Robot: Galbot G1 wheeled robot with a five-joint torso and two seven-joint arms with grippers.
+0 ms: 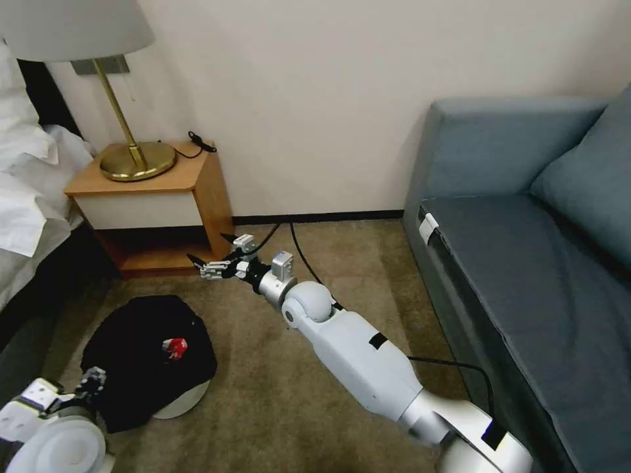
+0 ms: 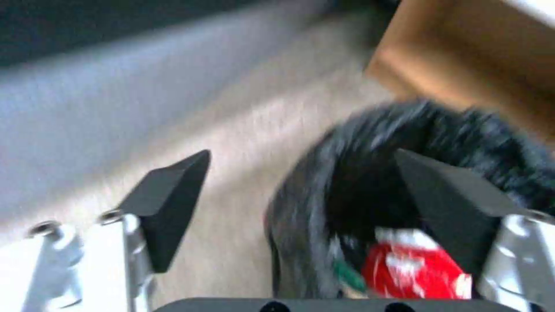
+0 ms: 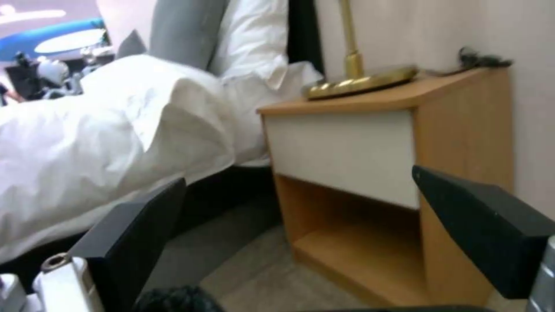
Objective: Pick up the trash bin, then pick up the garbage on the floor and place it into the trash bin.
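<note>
I see the bin [image 1: 141,358] on the carpet [image 1: 276,394], tilted, its black liner spread wide and its pale rim low on the near side. It lies in front of the nightstand [image 1: 154,203], beside the bed [image 1: 26,197]. A red packet [image 1: 175,347] rests inside the bin on the liner; in the left wrist view the packet [image 2: 413,268] sits just inside the liner's edge, next to a green scrap [image 2: 350,274] too blurred to identify.

My left hand [image 1: 92,381] is low at the near edge of the bin. Its fingers [image 2: 168,203] stand apart, one over bare carpet and the other over the bin [image 2: 358,173] opening. I cannot tell whether it touches the liner.

My right hand [image 1: 211,256] is extended above the carpet near the nightstand's lower shelf, beyond the bin. Its fingers [image 3: 133,234] are spread and empty, aimed at the nightstand [image 3: 370,151], with the lamp [image 3: 358,78] base on top.

The sofa [image 1: 519,263] stands well apart on my right.
</note>
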